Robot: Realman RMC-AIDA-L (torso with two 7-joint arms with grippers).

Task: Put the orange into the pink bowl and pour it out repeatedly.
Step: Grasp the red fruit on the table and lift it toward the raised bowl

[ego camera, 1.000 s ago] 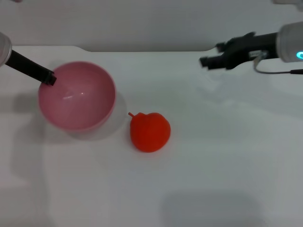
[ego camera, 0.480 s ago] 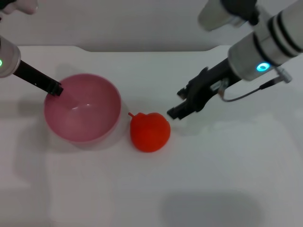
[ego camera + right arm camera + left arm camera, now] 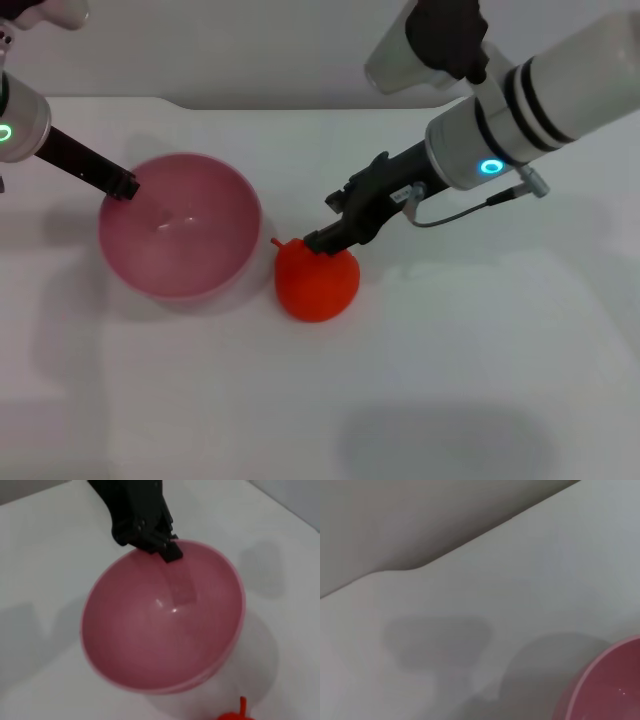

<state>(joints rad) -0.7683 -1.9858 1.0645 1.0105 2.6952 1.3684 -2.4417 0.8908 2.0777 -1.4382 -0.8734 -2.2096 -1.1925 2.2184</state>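
The pink bowl [image 3: 180,228] is held tilted above the white table, left of centre. My left gripper [image 3: 122,184] is shut on its far-left rim, and the right wrist view shows one finger [image 3: 176,578] reaching down inside the bowl [image 3: 165,620]. The orange [image 3: 317,281] lies on the table just right of the bowl, outside it; only its stem and top [image 3: 236,714] show in the right wrist view. My right gripper [image 3: 325,230] hangs open at the orange's top. The left wrist view catches just a piece of the bowl's rim [image 3: 602,677].
The white table [image 3: 450,380] runs to a back edge with a notched corner at the far left [image 3: 160,100]. Both arms cast soft shadows on the table. Nothing else stands on it.
My right arm swung from the back right down and left until its gripper reached the orange's top. The left gripper shifted the bowl slightly right and nearer. The orange stayed put.
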